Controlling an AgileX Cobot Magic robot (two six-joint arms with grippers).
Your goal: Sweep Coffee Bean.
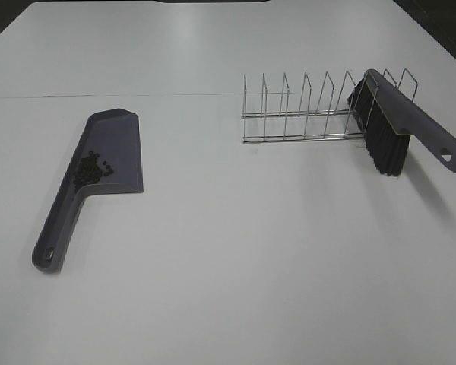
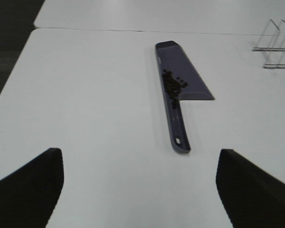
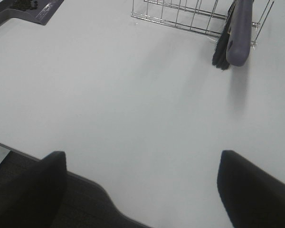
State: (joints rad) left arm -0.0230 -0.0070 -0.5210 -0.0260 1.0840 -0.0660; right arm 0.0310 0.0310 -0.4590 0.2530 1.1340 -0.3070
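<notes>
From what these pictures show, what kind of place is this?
Probably a robot test bench, not a real kitchen: a bare white table holds only a dustpan with coffee beans, plus a brush resting in a wire rack.

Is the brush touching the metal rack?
Touching. The exterior high view shows the brush leaning across the wire rack, its handle resting on the wires at the rack's right end, bristles hanging down beside them.

Long chrome wire dish rack (image 1: 311,110) with upright loop dividers standing on the far right part of a plain white table (image 1: 235,258), a thin seam (image 1: 106,96) crossing the tabletop behind it, dark floor (image 3: 61,204) beyond the near edge.
</notes>
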